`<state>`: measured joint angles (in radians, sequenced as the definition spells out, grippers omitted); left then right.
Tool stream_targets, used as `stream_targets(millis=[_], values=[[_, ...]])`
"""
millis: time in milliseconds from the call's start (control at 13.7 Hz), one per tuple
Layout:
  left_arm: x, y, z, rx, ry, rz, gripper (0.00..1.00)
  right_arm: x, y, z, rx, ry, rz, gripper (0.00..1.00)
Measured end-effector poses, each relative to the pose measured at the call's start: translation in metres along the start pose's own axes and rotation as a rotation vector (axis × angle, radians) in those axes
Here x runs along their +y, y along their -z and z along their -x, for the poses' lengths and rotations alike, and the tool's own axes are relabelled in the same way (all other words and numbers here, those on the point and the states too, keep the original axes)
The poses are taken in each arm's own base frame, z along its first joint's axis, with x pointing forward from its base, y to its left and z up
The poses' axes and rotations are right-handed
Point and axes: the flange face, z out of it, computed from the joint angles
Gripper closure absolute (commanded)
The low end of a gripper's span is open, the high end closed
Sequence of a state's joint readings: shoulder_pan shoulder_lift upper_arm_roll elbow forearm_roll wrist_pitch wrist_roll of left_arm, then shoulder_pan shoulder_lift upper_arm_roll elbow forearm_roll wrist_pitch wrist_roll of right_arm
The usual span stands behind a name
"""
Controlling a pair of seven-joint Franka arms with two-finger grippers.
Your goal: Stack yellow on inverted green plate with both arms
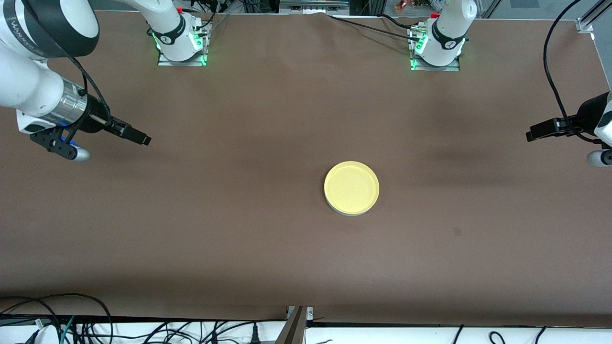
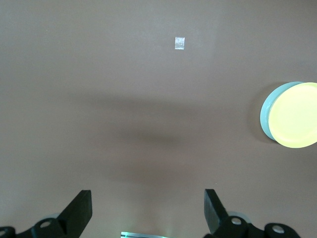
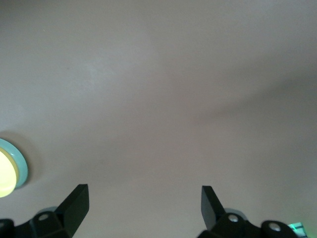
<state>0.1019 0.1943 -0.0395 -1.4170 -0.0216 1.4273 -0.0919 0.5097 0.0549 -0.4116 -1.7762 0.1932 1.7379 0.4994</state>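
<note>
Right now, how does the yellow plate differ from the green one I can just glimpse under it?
The yellow plate lies on top, its whole round face showing; the green plate sits underneath, only a thin crescent of its edge peeking out. The yellow one is pale yellow, the green one pale mint. The yellow plate sits slightly off-centre on the green one. Both are round, seemingly the same size, stacked mid-table, with neither gripper near.

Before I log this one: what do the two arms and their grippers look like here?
Both arms are white with dark grey joint bands and green-lit bases. The right arm has a silver wrist section, black cables and the black right gripper. The left arm trails a looping black cable to the black left gripper. In the wrist views each gripper has two black wedge-shaped fingers.
</note>
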Motion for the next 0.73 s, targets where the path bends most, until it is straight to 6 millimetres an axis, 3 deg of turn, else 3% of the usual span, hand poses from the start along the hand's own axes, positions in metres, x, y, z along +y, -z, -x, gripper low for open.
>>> stream_targets(millis=[729], values=[[0.0002,0.0,0.0,0.0,0.0,0.0,0.0,0.0115,-0.0018,0.0051,0.008,0.167,0.068,0.0]])
